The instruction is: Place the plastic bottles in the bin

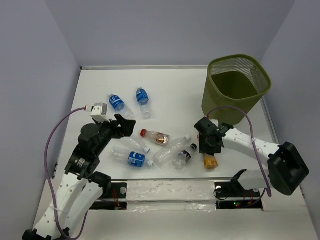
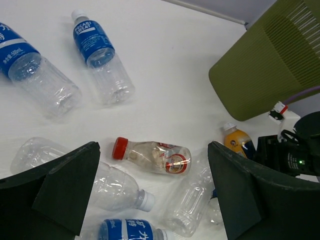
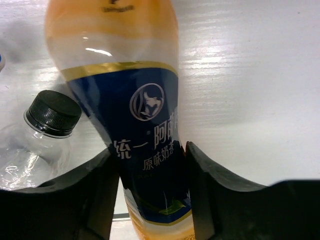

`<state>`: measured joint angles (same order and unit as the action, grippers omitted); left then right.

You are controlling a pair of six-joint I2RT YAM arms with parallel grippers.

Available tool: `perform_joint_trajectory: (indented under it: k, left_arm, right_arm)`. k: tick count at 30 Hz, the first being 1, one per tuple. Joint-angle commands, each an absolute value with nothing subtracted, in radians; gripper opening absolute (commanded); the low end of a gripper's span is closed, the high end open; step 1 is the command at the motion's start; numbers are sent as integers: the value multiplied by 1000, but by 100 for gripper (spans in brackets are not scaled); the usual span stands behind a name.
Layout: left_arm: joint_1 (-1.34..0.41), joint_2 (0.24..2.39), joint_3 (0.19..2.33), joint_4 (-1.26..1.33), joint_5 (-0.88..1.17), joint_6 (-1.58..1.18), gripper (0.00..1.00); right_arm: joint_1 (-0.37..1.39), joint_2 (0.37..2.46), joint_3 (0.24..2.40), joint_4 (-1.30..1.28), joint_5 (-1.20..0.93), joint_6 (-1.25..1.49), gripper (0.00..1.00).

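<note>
Pinching the orange plastic bottle with dark blue label (image 3: 150,125) between right gripper (image 1: 206,145) jaws, lower right of the top view, down at the white desk (image 1: 175,90), just below the olive-green wire-mesh bin (image 1: 220,104) at upper right. Hovering with left gripper (image 1: 126,128) jaws spread wide, just left of the clear red-capped plastic bottle (image 1: 155,136), centre; two blue-labelled clear bottles (image 1: 118,104) lying apart at upper left.

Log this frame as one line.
left gripper: open, above red-capped bottle | right gripper: shut on orange bottle | bin: no bottle visible inside
</note>
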<state>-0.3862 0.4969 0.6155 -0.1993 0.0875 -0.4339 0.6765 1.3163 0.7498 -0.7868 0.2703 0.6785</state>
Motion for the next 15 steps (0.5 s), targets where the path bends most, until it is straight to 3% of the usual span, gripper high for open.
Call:
perform_joint_trajectory:
  k: [1, 6, 15]
  left_arm:
    - [-388, 517, 644, -199, 40, -453, 99]
    - [-387, 531, 647, -207, 14, -460, 99]
    - [-387, 626, 658, -238, -67, -514, 99]
  right_arm:
    - [696, 1296, 749, -765, 325, 704, 46]
    - [744, 1267, 779, -827, 370, 726, 26]
    - [896, 1174, 862, -958, 455, 798, 20]
